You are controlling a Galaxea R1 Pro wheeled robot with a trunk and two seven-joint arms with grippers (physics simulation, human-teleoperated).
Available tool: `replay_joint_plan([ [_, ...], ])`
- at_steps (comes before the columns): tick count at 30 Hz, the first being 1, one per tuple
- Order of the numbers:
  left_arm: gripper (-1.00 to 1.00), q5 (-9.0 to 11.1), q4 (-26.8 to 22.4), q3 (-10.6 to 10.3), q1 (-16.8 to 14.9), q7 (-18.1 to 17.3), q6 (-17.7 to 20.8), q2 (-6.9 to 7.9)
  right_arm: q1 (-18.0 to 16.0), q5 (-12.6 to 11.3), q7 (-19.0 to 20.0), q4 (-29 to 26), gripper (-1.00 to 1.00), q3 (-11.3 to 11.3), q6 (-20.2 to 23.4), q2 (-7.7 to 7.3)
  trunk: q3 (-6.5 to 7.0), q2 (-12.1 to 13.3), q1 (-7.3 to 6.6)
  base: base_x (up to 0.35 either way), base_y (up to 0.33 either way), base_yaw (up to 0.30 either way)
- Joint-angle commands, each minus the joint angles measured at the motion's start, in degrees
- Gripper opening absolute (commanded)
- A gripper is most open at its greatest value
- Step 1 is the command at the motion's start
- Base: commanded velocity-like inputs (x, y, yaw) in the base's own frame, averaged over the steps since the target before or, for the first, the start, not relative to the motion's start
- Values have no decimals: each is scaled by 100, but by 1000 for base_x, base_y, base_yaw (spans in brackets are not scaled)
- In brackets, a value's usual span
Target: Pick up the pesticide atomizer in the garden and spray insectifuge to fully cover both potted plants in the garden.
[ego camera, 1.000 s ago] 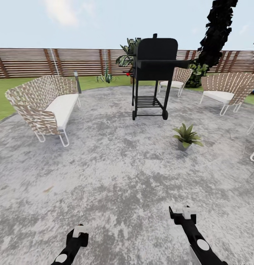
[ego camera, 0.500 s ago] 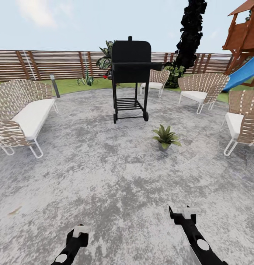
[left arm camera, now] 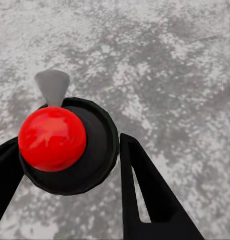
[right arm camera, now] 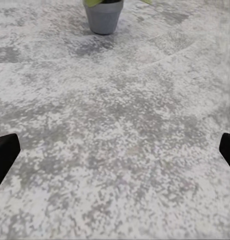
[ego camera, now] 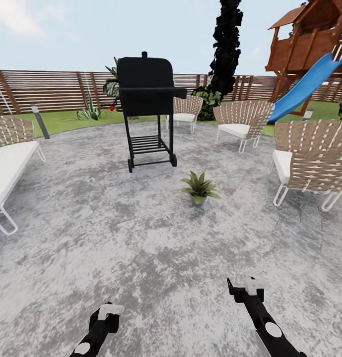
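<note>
Panning rightward since earlier, the head view slid everything left. Left claw [left arm camera: 69,165] pinched the pesticide atomizer [left arm camera: 64,145] ready; right claw [ego camera: 246,289] spread; potted plant [ego camera: 199,187] at twelve o'clock.

The whole head view has swung to the right, so the camera has turned rather than the things. The grill [ego camera: 145,111] and the potted plant [ego camera: 199,187] now sit further left in the picture. The sofa [ego camera: 7,163] is cut by the left edge. A chair [ego camera: 309,161] and the playhouse [ego camera: 309,42] with its blue slide [ego camera: 305,84] have come into view at right.
</note>
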Motion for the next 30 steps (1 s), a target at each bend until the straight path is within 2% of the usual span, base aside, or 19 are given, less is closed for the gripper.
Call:
replay_joint_plan([
  [1,-100,-29,2,-1,-2,-2,-18,2,-4,-3,1,6,100,1,-18,-1,1,-2,0,36,-14,-260],
  [21,-100,-27,3,34,-10,7,-45,15,-4,-3,-2,6,100,7,-18,0,107,-2,0,2,-1,-259],
  [25,-100,-21,0,40,-10,7,-56,19,-4,-3,-6,4,100,9,-18,6,115,-2,0,78,0,-97],
  [30,-100,-21,-1,38,-10,7,-55,20,-4,-3,3,0,100,10,-18,24,117,-2,0,280,0,-13],
])
